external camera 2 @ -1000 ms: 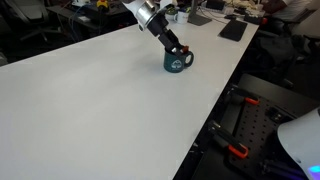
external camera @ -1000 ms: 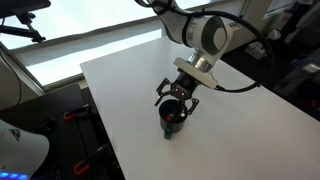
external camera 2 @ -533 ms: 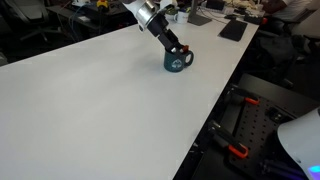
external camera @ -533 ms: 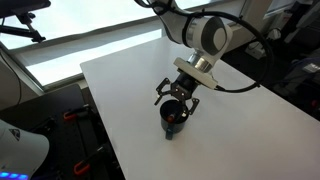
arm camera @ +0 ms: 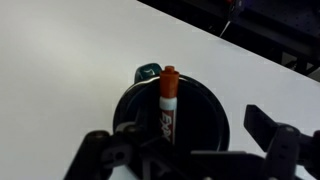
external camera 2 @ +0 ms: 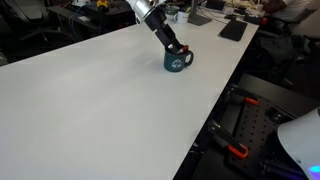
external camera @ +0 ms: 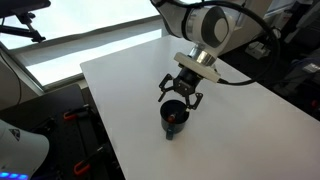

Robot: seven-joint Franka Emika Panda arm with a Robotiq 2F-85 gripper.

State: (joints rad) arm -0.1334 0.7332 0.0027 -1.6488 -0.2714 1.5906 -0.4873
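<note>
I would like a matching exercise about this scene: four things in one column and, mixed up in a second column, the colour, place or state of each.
Things:
1. mug
2. marker
3. table
4. jaws

Descriptions:
A. white
B. open, just over the mug
C. dark, standing on the table
D. inside the mug, cap up

Pairs: 1-C; 2-D; 3-A; 4-B

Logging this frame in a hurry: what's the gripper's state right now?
Gripper: open, holding nothing, poised over the dark mug with the marker standing in it.
</note>
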